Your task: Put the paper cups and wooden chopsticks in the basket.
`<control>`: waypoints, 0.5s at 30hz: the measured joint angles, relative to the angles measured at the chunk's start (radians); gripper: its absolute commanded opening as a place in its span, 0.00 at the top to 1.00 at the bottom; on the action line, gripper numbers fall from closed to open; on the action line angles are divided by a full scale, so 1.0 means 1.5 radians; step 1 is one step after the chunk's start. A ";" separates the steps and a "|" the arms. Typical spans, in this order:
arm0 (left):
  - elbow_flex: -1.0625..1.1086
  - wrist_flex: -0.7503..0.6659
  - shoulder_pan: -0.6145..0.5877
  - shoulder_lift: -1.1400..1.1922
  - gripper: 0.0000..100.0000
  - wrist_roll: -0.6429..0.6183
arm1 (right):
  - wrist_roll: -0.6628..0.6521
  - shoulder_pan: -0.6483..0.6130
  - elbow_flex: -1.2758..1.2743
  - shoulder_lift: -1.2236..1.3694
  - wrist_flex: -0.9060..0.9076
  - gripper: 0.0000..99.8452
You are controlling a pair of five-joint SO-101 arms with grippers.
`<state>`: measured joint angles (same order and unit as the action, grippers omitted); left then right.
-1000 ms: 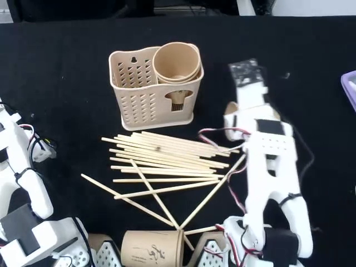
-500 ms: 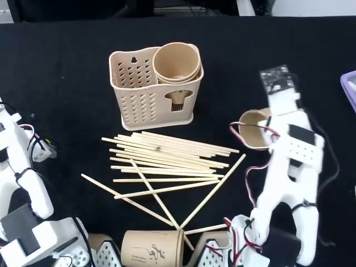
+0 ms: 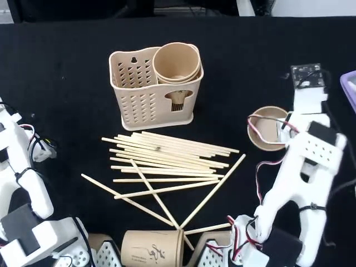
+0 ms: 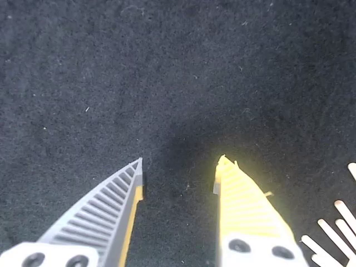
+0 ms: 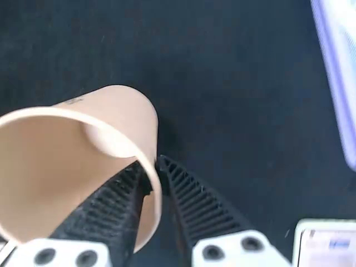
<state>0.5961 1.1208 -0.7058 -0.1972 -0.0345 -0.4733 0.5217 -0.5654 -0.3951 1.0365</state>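
Note:
A tan perforated basket (image 3: 146, 94) stands at the back middle of the black table, with paper cups (image 3: 177, 61) stacked in its right compartment. Loose wooden chopsticks (image 3: 167, 161) lie spread in front of it. Another paper cup (image 3: 153, 248) lies on its side at the front edge. My right gripper (image 3: 282, 125) is to the right of the basket and shut on the wall of a paper cup (image 3: 267, 129), whose mouth faces up. In the right wrist view the fingers (image 5: 186, 192) pinch that cup (image 5: 72, 161) at its rim. My left gripper (image 4: 179, 167) hangs open over bare cloth, with chopstick ends (image 4: 334, 233) beside it.
A purple container (image 3: 349, 86) sits at the table's right edge, seen close by in the right wrist view as the purple container (image 5: 336, 78). The left arm (image 3: 22, 189) is folded at the front left corner. Black cloth (image 3: 67, 111) covers the table left of the basket.
The right arm has swung to the right, away from the basket, carrying the paper cup; the cup's mouth has turned upward. The left arm has stayed still.

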 measured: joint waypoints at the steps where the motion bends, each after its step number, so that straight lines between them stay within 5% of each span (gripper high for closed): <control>1: 0.000 0.000 0.000 0.000 0.79 0.000 | 0.005 0.000 0.023 0.000 0.042 0.99; 8: 0.000 0.000 0.000 0.000 0.79 0.000 | 0.015 -0.049 0.148 0.000 0.211 0.99; 15: 0.000 0.000 0.000 0.000 0.79 0.000 | 0.086 -0.178 0.476 0.000 0.407 0.99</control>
<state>0.5961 1.1208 -0.7058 -0.1972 -0.0345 -0.3445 0.2547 0.1481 -0.3951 1.6471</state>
